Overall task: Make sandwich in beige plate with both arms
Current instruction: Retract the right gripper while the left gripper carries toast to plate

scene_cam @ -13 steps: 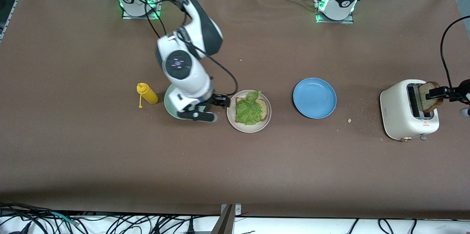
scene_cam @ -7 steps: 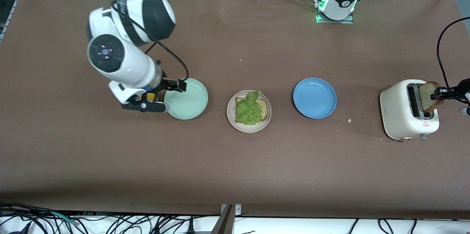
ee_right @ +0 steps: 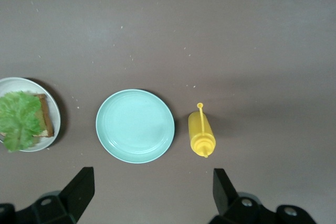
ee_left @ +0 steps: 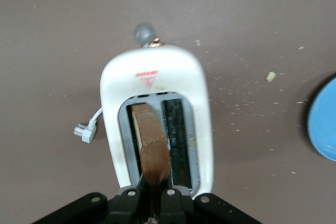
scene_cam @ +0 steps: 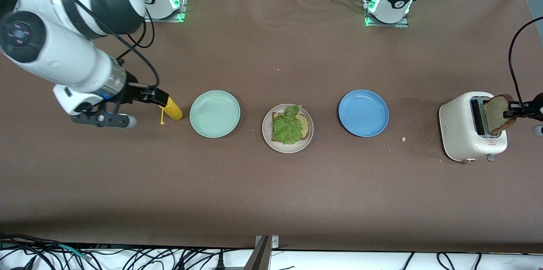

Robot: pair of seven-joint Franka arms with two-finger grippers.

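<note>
Brown table [scene_cam: 271, 202] carried everything, placed here rel. to the beige plate [scene_cam: 268, 139] at its middle. Right arm [scene_cam: 63, 49] was up toward its own end; right gripper [scene_cam: 159, 99] hung over the yellow mustard bottle [scene_cam: 173, 109], fingers spread wide, holding nothing. White toaster [scene_cam: 460, 130] stood well apart from the plate toward the left arm's end, w/ a red warning triangle [ee_left: 148, 81] on top; text by it unreadable. Left gripper [scene_cam: 511, 108] was clamped on a toast slice [scene_cam: 497, 113] standing in a toaster slot. Blue plate [scene_cam: 363, 113] sat between toaster & beige plate; mint-green plate [scene_cam: 214, 113] just beside it toward the bottle. On the beige plate: bread slice [scene_cam: 304, 126] topped w/ lettuce leaf [scene_cam: 287, 126]. Crumbs [scene_cam: 403, 139] lay near the toaster.
</note>
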